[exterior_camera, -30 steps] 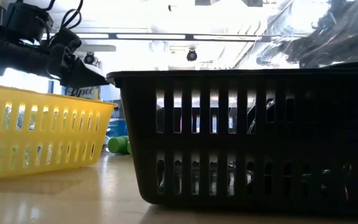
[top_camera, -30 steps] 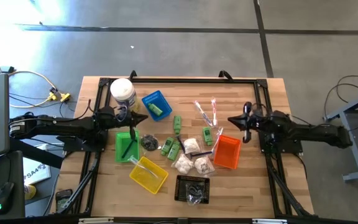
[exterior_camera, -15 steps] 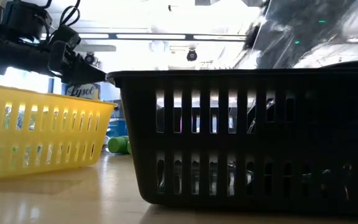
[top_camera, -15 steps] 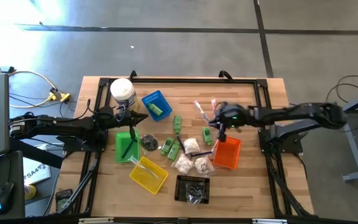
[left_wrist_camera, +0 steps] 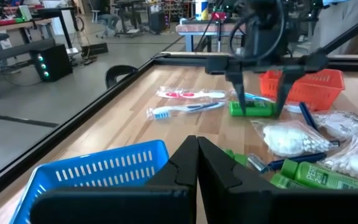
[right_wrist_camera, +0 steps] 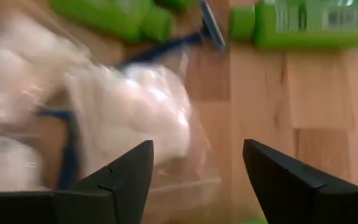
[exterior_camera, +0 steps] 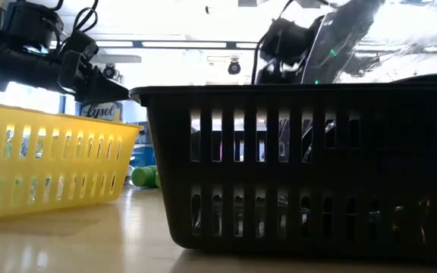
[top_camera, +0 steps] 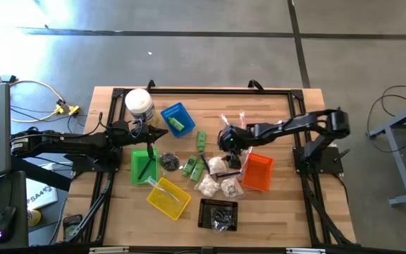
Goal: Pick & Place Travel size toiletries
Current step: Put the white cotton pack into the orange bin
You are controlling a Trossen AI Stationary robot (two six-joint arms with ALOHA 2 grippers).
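Your right gripper, fingers spread, hangs over a white puffy packet mid-desk, crowded by green bottles, a blue razor and the orange basket. Your left gripper, pressed together, waits by the blue basket.

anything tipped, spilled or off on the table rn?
Nothing spilled or tipped. Loose toiletries, such as the green bottles and white packets, lie mid-table waiting to be sorted. The yellow basket sits askew. The right claw hangs open over them; the left claw is shut.
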